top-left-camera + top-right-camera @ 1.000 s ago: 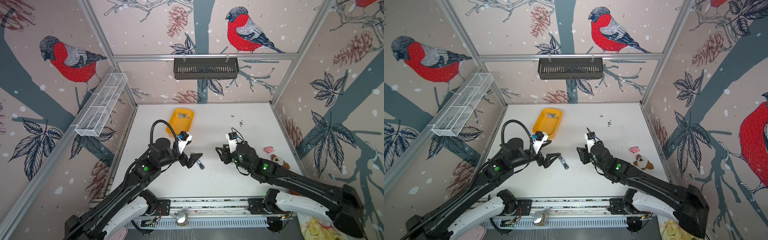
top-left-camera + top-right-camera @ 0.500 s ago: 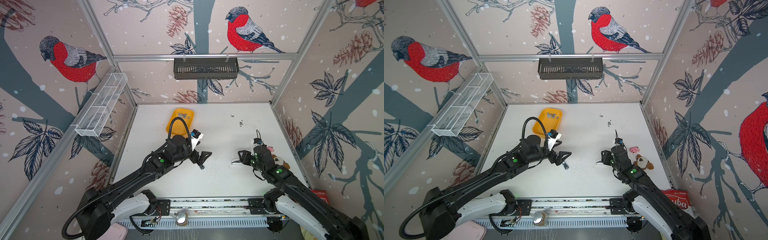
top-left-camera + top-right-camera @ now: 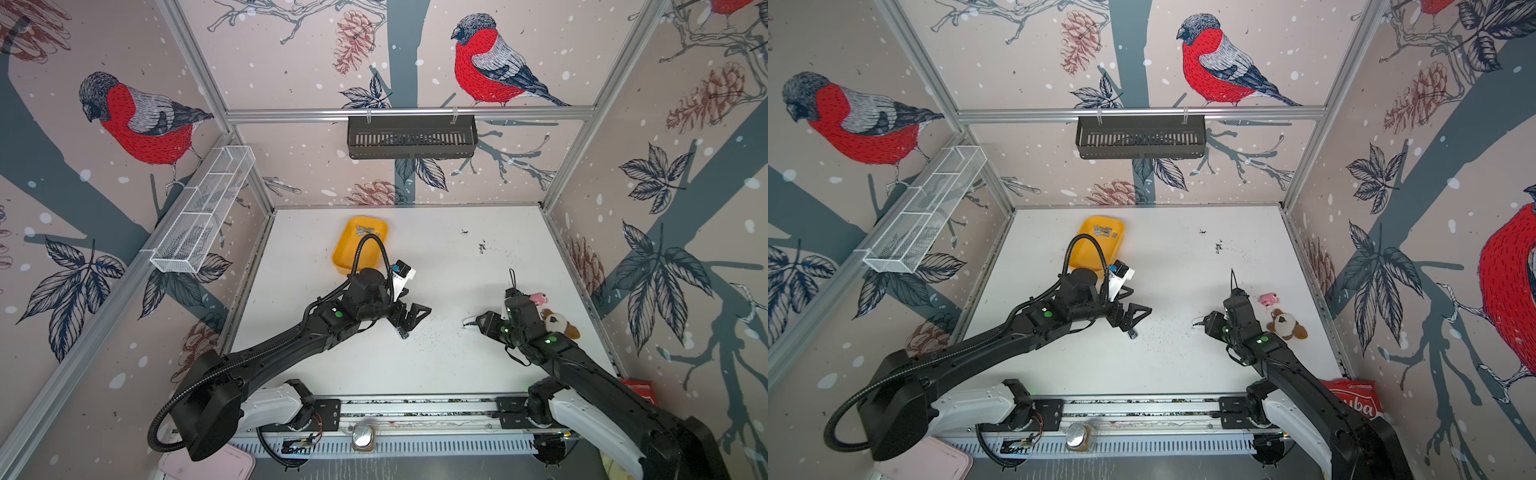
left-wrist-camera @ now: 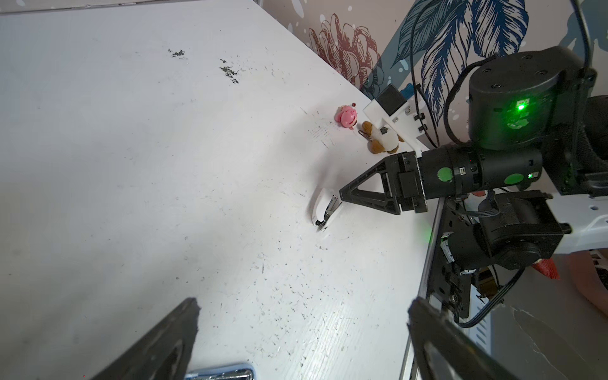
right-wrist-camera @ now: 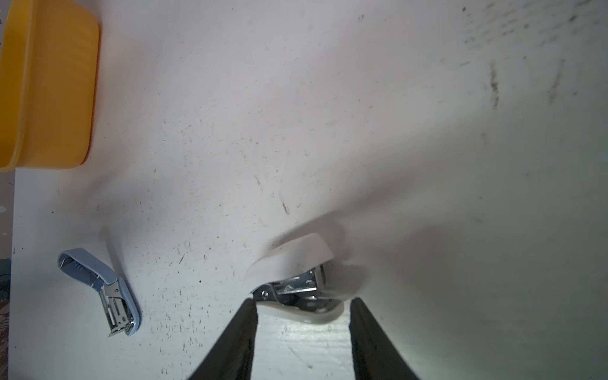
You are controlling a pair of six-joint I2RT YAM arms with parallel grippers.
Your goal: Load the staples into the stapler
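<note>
While left claw (image 4: 304,307) gapes | right claw (image 5: 302,302) straddles white stapler (image 5: 296,256), grip unclear

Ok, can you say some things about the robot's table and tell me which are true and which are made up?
1. The staples lie in the tray. True.
2. There is only one stapler. False: there is a blue stapler and a white stapler.
3. The left gripper is open and empty. True.
4. The white stapler lies by the left gripper. False: it lies at the right gripper; the blue stapler is by the left one.
5. The pig and dog sit in the tray. False: they lie on the table.
</note>
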